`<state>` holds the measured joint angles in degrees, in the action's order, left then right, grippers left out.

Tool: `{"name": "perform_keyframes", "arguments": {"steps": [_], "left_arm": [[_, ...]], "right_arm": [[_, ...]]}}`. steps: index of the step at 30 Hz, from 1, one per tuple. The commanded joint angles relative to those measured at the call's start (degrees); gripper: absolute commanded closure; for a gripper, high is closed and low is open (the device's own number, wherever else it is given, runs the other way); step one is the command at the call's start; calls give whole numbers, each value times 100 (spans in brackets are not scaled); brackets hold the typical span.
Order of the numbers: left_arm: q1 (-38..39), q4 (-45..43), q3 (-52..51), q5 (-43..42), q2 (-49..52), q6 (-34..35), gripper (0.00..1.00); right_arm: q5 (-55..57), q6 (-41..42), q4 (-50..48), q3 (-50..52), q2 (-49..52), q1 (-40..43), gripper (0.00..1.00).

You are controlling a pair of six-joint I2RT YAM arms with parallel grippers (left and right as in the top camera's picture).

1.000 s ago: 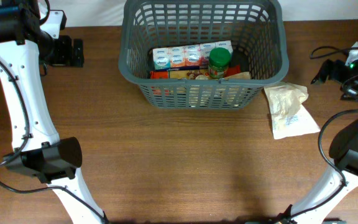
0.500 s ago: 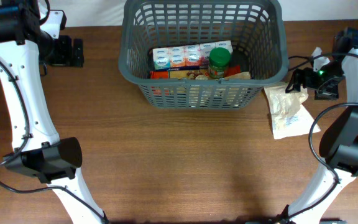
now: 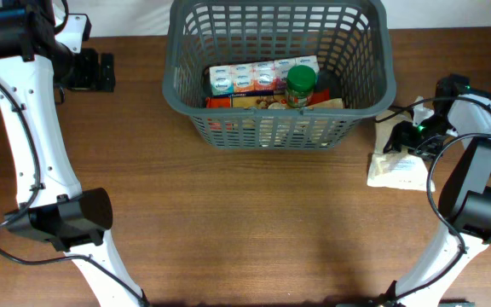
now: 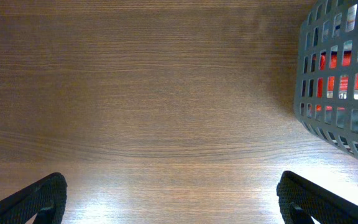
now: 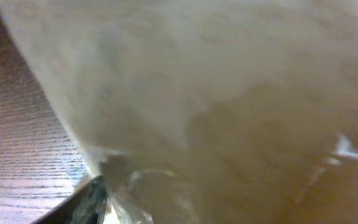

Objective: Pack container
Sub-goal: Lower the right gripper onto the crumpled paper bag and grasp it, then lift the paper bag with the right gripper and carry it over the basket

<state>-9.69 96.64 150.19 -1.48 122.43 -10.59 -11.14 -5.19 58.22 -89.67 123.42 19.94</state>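
Overhead: the large dark grey plastic shopping basket [image 3: 271, 128], with lattice-slotted sides, stands at top centre of the brown wooden table [image 3: 245, 230]. Inside lie a white multipack with blue-green printing [image 3: 258, 77], a green-lidded jar [image 3: 301, 83] at its right end, and red-and-orange packets [image 3: 224, 102] against the front wall. The left gripper [image 3: 106, 72] sits at upper left, well apart from the basket. Its wrist view shows black fingers [image 4: 39, 199] spread wide, nothing between them. At the right edge, the right gripper [image 3: 401, 139] is down on a pale crumpled plastic bag [image 3: 395, 169] near the basket's lower right corner. The right wrist view is filled by the blurred bag, so whether the jaws are clenched on it cannot be told.
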Motion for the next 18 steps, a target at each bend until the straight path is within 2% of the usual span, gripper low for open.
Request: {"name": "perform_keyframes", "arguments": {"steps": [1, 3, 8, 12, 13, 18], "left_arm": [[-17, 4, -26, -42, 46, 72, 1], [-17, 2, -26, -42, 46, 72, 1], [-17, 4, -26, -42, 46, 72, 1], [-17, 4, -26, -42, 46, 72, 1], [-17, 2, -26, -42, 46, 72, 1], [-17, 2, -26, -42, 46, 72, 1]], "right_arm": [[-140, 564, 26, 9, -33, 164, 63], [-407, 619, 140, -181, -35, 321, 70], [-839, 686, 778, -1099, -103, 765, 75], [-874, 721, 1482, -2286, -249, 986, 76], [-973, 721, 1773, -2892, -358, 1010, 77], [-1882, 813, 2448, -4811, -678, 894, 82]]}}
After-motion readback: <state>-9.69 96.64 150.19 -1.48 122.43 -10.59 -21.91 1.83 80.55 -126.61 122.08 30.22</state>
